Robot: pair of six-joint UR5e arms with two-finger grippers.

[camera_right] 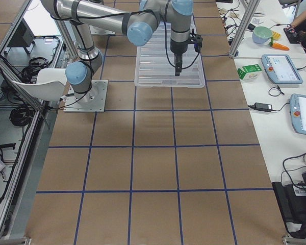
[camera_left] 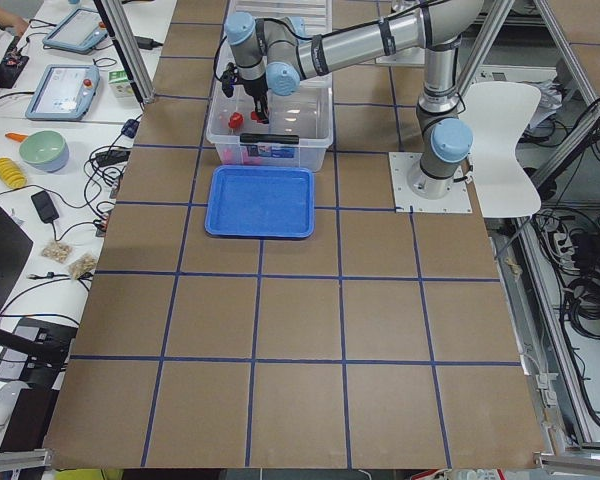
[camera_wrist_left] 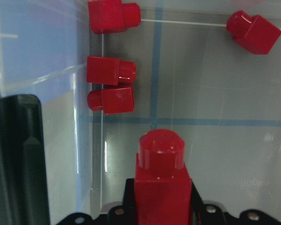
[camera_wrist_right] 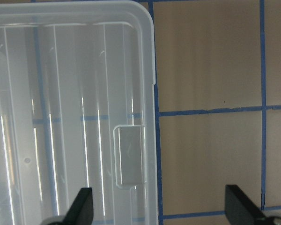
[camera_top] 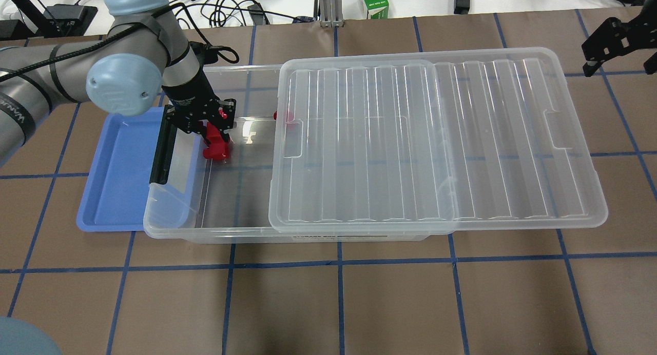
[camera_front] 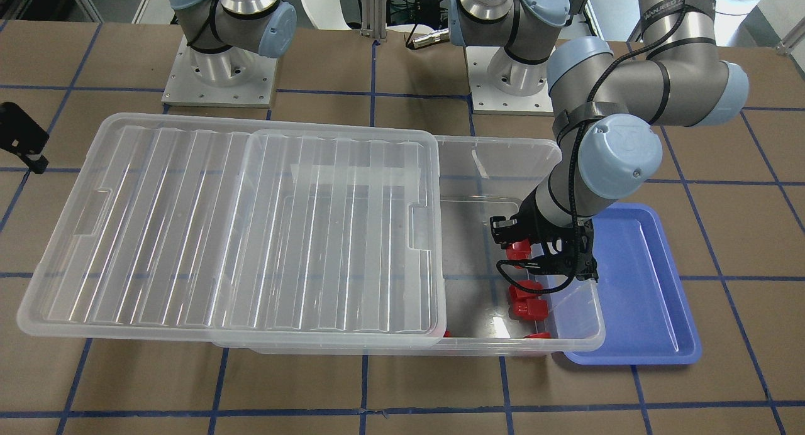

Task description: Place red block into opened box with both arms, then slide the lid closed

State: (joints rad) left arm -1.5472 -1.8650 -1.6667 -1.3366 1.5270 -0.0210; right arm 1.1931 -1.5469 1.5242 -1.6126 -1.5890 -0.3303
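Observation:
The clear box (camera_top: 174,227) lies across the table with its ribbed lid (camera_top: 436,139) slid toward the robot's right, so the left end stands uncovered. My left gripper (camera_top: 213,126) reaches down into that opening, shut on a red block (camera_wrist_left: 161,183) with its stub pointing down. Several other red blocks (camera_wrist_left: 110,70) lie on the box floor below it, near the wall by the black handle (camera_top: 160,150). My right gripper (camera_wrist_right: 161,211) hangs open and holds nothing, above the lid's far end (camera_wrist_right: 131,159) and the table beside it.
A shallow blue tray (camera_top: 118,170) lies against the box's handle end, under my left arm. Brown table with blue tape lines surrounds the box. Cables and a green carton (camera_top: 374,1) sit beyond the far edge.

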